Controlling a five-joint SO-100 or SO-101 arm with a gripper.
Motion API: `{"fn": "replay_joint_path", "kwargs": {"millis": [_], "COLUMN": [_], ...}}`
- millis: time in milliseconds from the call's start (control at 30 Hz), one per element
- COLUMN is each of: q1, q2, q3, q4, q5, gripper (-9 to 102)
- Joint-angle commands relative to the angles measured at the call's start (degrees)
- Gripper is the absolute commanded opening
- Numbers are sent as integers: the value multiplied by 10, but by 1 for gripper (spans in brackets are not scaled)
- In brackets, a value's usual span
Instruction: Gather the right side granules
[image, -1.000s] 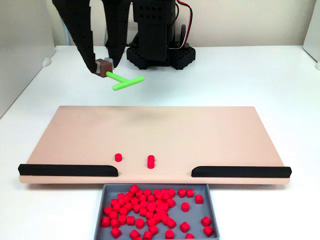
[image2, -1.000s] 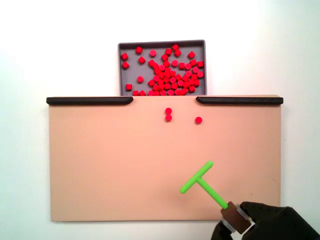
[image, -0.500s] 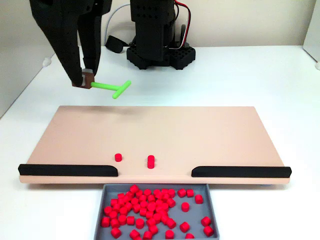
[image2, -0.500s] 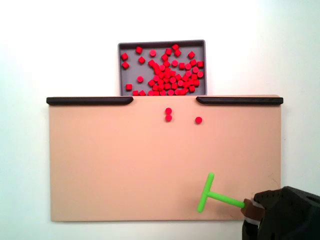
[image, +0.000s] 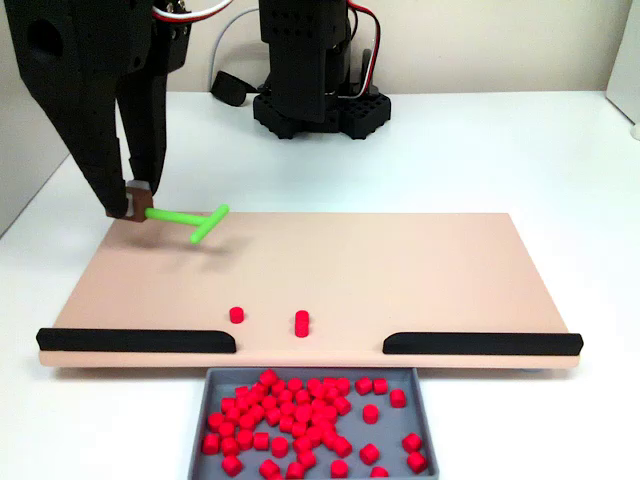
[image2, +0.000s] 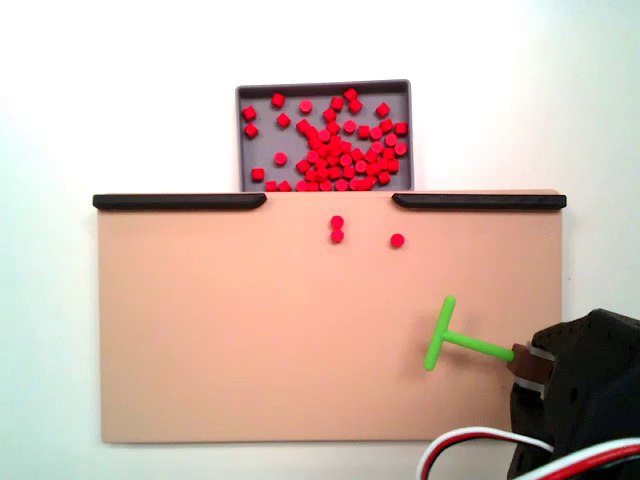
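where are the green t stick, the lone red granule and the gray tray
green T stick (image2: 466, 343): a fixed view, on its shaft
lone red granule (image2: 397, 240): a fixed view, on its top
gray tray (image: 199, 418): a fixed view, on its left wall

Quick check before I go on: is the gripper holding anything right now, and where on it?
Yes. The gripper is shut on the green T-shaped stick, holding it by the brown block at the end of its stem, with the crossbar pointing away over the board.
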Motion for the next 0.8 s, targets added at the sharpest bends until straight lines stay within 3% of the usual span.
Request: {"fn": "replay_joint_path", "kwargs": {"millis": [0,767], "q1": [4,-3], "q2": [-3,-111], "q3": [-20,-120], "q4": [-7,-6], "q5": [-229,-313], "gripper": [0,0]}}
